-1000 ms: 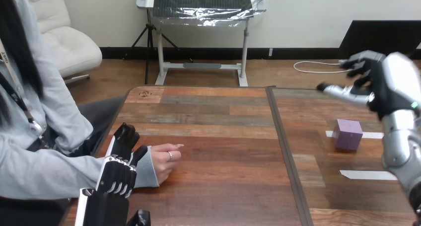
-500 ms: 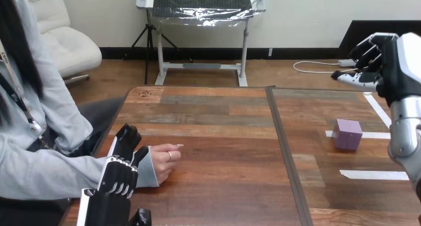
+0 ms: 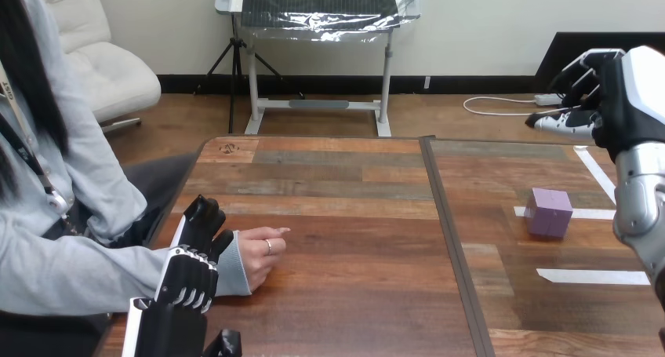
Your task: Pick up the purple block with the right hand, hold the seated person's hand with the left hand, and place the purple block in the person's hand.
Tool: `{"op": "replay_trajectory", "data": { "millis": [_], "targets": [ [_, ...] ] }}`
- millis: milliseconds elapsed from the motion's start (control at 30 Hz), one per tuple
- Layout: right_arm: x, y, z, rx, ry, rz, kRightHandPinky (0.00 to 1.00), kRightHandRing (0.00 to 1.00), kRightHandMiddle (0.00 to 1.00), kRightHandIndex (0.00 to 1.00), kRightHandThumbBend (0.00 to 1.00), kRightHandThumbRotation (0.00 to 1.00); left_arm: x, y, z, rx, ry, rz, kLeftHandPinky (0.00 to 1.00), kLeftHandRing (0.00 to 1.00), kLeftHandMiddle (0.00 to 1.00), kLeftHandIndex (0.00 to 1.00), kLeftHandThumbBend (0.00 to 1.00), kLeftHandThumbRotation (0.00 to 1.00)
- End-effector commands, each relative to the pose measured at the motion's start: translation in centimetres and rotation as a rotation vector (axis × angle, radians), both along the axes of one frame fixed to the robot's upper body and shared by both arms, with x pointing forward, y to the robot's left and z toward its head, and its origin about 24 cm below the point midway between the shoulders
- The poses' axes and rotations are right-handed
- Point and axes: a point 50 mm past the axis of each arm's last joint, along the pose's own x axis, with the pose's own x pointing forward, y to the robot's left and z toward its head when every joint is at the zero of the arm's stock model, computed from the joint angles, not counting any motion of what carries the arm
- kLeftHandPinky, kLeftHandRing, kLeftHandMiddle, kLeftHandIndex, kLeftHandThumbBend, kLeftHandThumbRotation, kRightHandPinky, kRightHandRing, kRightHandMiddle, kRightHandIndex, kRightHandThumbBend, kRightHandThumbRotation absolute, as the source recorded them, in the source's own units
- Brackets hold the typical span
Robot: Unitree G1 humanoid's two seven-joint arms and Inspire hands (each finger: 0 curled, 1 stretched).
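Though beside sleeve (image 3: pixel 228 264), left hand (image 3: pixel 187 276) unclear.

Setting: robotics lab or test room, not a home.

Evidence:
- Wood-plank counter (image 3: pixel 345 294) in two sections, with a dark seam between them.
- White tape strips (image 3: pixel 584 276) stuck flat on the right section. A purple block (image 3: pixel 549 212) stands on one.
- Right hand (image 3: pixel 619 110), a machine hand on a silver forearm, is raised above the counter.
- The person's hand (image 3: pixel 263 251) rests on the counter at the left.

Half-seen hands
Seven o'clock: left hand (image 3: pixel 188 275) overlaps the person's wrist (image 3: pixel 232 264), hold unclear. Two o'clock: right hand (image 3: pixel 621 115) cropped by the edge.
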Motion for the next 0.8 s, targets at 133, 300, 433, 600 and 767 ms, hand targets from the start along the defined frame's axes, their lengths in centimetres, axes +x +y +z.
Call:
{"op": "replay_trajectory", "data": {
  "millis": [133, 300, 433, 600, 767],
  "targets": [
    [1.9, 0.5, 3.2, -0.044, 0.046, 0.009, 0.51, 0.59, 0.64, 0.66, 0.75, 0.25, 1.3, -0.6, 0.9, 0.008, -0.06, -0.023, 0.94, 0.96, 0.96, 0.94, 1.0, 0.69],
    [2.0, 0.4, 2.8, -0.07, 0.125, 0.003, 0.59, 0.67, 0.71, 0.73, 0.77, 0.33, 1.2, -0.6, 0.9, 0.012, -0.065, -0.015, 0.92, 0.94, 0.96, 0.94, 1.0, 0.69],
    [2.0, 0.3, 2.4, -0.1, 0.2, -0.003, 0.66, 0.74, 0.77, 0.78, 0.78, 0.44, 1.1, -0.7, 0.9, 0.011, -0.064, -0.012, 0.9, 0.94, 0.95, 0.93, 1.0, 0.69],
    [2.0, 0.2, 1.8, -0.14, 0.281, -0.007, 0.7, 0.79, 0.82, 0.82, 0.81, 0.59, 1.1, -0.7, 0.9, 0.003, -0.065, -0.013, 0.89, 0.94, 0.95, 0.94, 1.0, 0.69],
    [1.9, 0.2, 1.2, -0.143, 0.353, -0.009, 0.72, 0.82, 0.86, 0.86, 0.84, 0.69, 1.1, -0.7, 0.9, 0.003, -0.064, -0.013, 0.89, 0.94, 0.95, 0.94, 1.0, 0.69]
  ]
}}
